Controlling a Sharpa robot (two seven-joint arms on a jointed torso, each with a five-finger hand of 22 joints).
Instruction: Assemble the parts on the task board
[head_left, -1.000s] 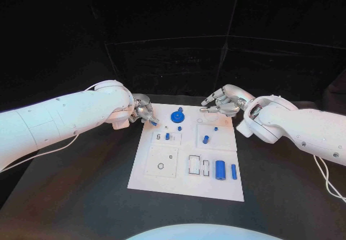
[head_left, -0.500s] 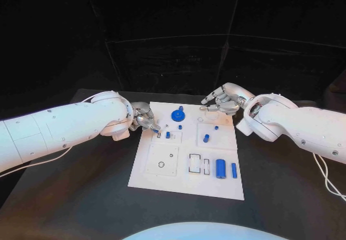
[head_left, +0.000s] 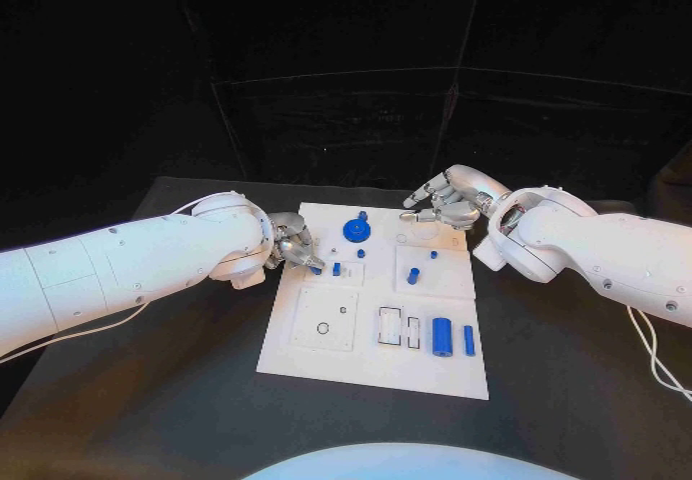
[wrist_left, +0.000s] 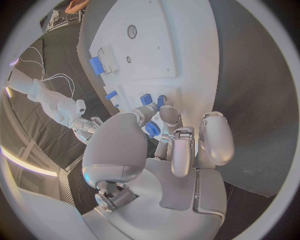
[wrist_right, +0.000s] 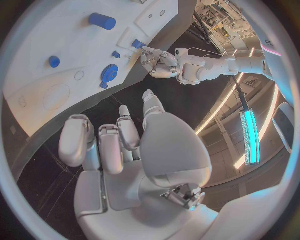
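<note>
The task board (head_left: 372, 360) lies in the middle of the table (head_left: 130, 400), with the left hand (head_left: 293, 245) over its left edge near the far end and the right hand (head_left: 450, 200) over its far right corner. A gear-shaped part (head_left: 355, 233) sits near the far edge between the two hands, and small pegs (head_left: 411, 277) stand just in front of it. Two cylinders (head_left: 441, 335) lie side by side at the near right, beside a rectangular recess (head_left: 389, 327).

Readable text: I find none — no words, brands or numbers I can make out in any view.
White rectangular task board (head_left: 378, 345): I see only thin black outlines of circles and rectangles drawn on it — no lettering.
White robot arms: I read no label on either casing.
</note>
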